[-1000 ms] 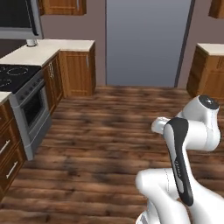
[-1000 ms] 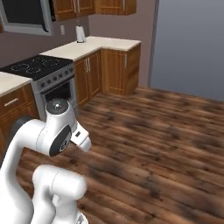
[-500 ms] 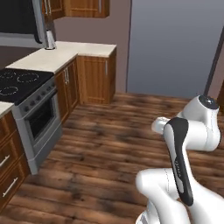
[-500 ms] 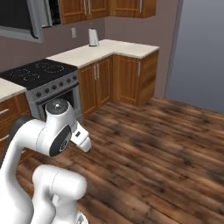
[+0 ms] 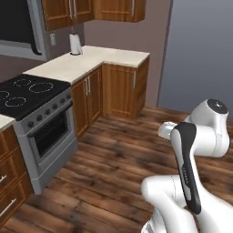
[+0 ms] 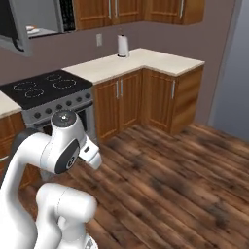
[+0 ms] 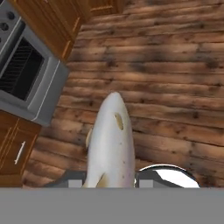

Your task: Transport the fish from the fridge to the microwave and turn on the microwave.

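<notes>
The fish point(image 7: 110, 142) shows in the hand view, pinched between the fingers point(image 7: 148, 178), its long axis running straight out from them, nose pointing away over the wooden floor point(image 7: 175, 78). The base views add the room: the stove point(image 5: 32, 113), a pale tabletop point(image 6: 141, 61) with a paper towel roll point(image 6: 123, 45), and the microwave point(image 6: 34, 19) open overhead.

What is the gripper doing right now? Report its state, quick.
Gripper: shut on the fish, which sticks out ahead of it above the wooden floor.
</notes>
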Controlling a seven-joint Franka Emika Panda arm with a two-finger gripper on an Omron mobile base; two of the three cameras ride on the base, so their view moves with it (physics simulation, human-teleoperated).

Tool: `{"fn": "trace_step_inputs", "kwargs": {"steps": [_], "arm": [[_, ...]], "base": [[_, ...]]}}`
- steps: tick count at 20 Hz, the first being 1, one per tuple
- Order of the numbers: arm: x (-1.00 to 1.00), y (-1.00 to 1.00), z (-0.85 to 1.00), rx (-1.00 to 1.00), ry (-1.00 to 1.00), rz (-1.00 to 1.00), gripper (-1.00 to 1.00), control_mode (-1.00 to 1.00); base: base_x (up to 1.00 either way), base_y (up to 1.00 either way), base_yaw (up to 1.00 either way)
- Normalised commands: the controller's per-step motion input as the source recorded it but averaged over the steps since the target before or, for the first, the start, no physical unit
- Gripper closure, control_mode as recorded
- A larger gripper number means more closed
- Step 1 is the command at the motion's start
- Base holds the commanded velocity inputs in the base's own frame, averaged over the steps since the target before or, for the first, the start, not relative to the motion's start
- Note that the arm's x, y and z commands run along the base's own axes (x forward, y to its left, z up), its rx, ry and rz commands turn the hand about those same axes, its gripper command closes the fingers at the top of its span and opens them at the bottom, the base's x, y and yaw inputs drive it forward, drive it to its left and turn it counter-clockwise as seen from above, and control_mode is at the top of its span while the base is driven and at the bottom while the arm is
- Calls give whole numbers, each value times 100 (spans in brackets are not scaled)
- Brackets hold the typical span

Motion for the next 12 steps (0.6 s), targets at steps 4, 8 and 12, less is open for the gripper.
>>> {"fn": "trace_step_inputs", "kwargs": {"steps": [4, 8, 12], "arm": [[0, 0, 0, 0, 0, 0, 100, 100], [0, 0, 0, 0, 0, 0, 100, 100], [0, 0, 0, 0, 0, 0, 100, 100]], "base": [[100, -42, 40], [100, -41, 42], [100, -36, 45]]}}
